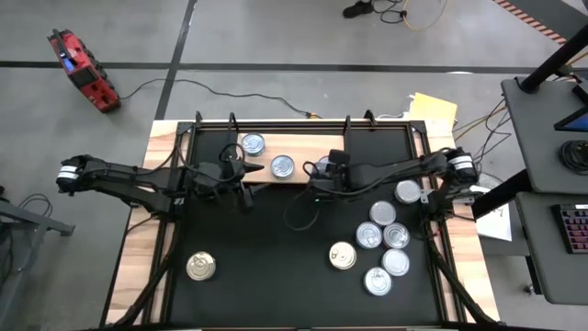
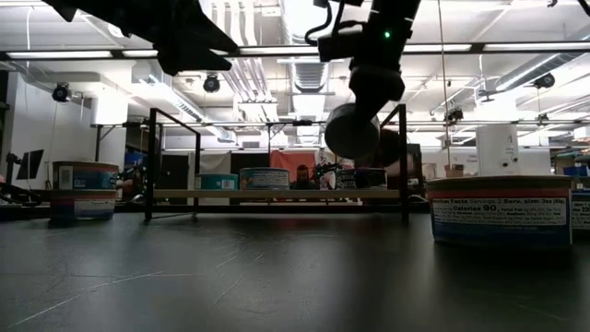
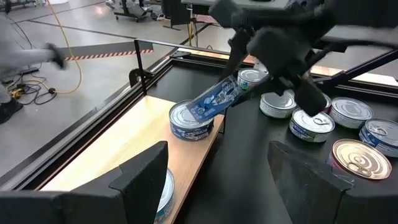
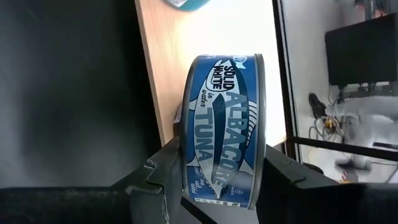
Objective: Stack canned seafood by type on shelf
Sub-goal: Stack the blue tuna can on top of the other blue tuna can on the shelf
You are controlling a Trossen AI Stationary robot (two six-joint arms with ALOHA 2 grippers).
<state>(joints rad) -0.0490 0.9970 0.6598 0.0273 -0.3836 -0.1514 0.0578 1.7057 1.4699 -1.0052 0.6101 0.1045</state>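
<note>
Overhead, right hand (image 1: 322, 171) clenched around a tilted blue tuna can (image 4: 222, 127) above the shelf (image 1: 303, 147); left hand (image 1: 246, 172) released, hovering beside two shelved cans (image 1: 267, 155).

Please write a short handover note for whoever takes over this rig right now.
Right claw: shut on a blue tuna can, held tilted in the air over the shelf, beside a can already on it.
Left claw: open, empty, at the shelf's front edge.
Done: two cans on the shelf, the other one farther left.
Left: set down the held can; loose cans on the table, a cluster at right and one gold-topped can at front left.
</note>
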